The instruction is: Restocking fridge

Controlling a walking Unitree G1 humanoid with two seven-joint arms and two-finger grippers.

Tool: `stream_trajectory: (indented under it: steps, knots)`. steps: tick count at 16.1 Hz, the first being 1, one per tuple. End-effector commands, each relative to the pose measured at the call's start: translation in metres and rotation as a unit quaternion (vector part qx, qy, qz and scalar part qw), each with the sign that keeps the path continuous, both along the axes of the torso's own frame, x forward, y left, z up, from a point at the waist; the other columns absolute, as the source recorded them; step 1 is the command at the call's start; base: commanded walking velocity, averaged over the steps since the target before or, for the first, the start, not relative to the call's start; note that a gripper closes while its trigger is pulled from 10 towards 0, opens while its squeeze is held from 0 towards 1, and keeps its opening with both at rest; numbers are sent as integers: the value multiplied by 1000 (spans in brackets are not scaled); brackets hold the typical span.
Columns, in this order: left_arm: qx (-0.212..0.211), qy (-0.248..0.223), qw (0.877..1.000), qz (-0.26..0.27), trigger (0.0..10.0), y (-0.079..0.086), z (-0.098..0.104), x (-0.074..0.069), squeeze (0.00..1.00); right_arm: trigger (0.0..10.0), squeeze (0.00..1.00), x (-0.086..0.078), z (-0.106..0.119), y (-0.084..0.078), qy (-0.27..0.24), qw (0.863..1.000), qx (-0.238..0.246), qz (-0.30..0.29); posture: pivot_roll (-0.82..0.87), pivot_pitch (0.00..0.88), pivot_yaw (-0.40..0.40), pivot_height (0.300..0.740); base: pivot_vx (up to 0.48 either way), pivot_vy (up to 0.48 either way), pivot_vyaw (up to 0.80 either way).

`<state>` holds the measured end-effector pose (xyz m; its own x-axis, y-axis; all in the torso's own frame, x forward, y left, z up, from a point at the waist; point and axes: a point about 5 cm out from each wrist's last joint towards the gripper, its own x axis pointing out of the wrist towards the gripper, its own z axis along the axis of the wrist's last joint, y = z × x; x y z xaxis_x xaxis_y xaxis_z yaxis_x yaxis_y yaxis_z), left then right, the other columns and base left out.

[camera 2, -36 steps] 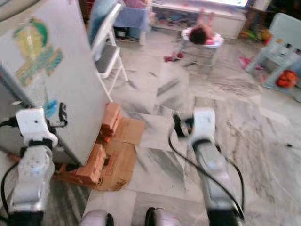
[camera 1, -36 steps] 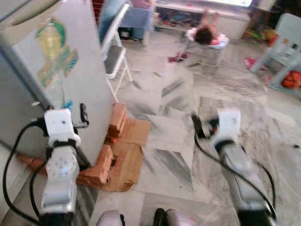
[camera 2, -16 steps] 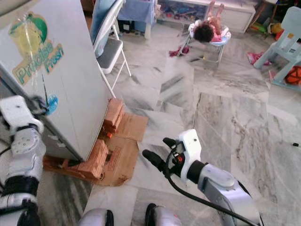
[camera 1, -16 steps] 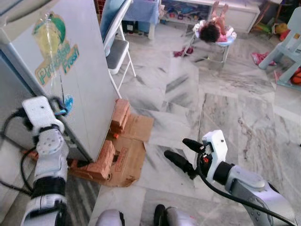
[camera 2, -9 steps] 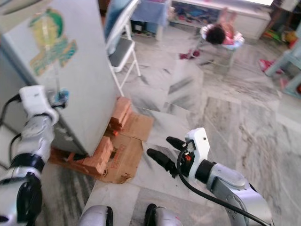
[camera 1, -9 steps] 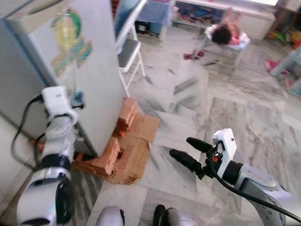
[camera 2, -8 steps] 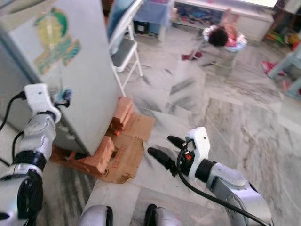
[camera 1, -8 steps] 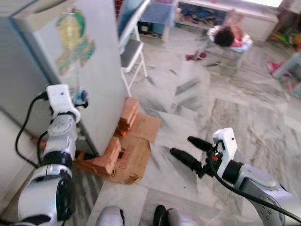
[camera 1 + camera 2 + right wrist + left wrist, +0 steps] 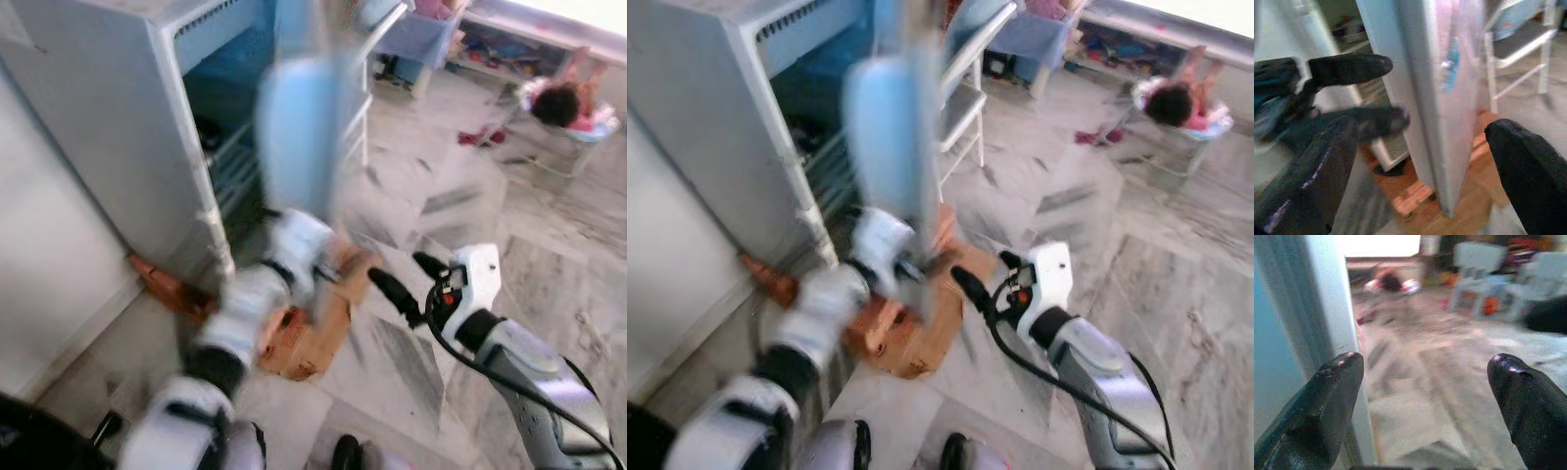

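The white fridge [image 9: 108,127] stands open, its wire shelves [image 9: 230,162] dark inside. Its door [image 9: 294,137] is swung out towards me and blurred by motion. My left gripper [image 9: 318,259] is at the door's lower edge, also blurred. In the left wrist view its fingers [image 9: 1317,406] stand wide apart, one of them right beside the door's edge [image 9: 1327,308]. My right gripper [image 9: 404,277] hangs open over the floor just right of the door. In the right wrist view the door's face [image 9: 1444,73] lies between its fingers [image 9: 1528,171], with the left gripper's fingers [image 9: 1352,68] beyond.
Red bricks and cardboard [image 9: 313,333] prop the fridge off the marble floor. A white folding chair [image 9: 367,59] stands behind the door. A person [image 9: 563,103] lies in a small seat at the far right. A wall [image 9: 49,294] closes off the left.
The fridge door, shut before, has swung open towards me. My left arm has swept right with the door's edge. The right gripper stays open; the camera has shifted.
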<state>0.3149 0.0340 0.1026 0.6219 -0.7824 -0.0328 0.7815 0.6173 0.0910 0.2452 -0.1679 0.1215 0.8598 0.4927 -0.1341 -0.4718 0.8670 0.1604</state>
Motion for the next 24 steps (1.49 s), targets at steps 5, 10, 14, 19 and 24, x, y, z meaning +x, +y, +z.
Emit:
stream_trajectory:
  steps: [5,10,14,19,24]
  knots:
    - [-22,-70,985,154,10000,50,25,17,0,10000,0,10,2,-2,-38,997,-27,-69,108,58,-31,740,0,0,0]
    - [-19,-75,968,238,10000,100,21,-8,0,10000,0,23,4,-10,-63,987,-43,-143,133,56,-32,740,0,-65,0]
    - [-10,-59,964,258,10000,97,13,-17,0,10000,0,31,4,-2,-70,987,-50,-137,141,57,-41,740,0,-455,-389]
    - [-2,-66,969,239,10000,86,18,-18,0,10000,0,36,9,0,-78,985,-42,-146,131,56,-34,740,0,-454,0]
    - [15,-68,964,256,10000,88,19,-15,0,10000,0,37,8,2,-83,984,-31,-152,129,56,-30,740,386,-227,0]
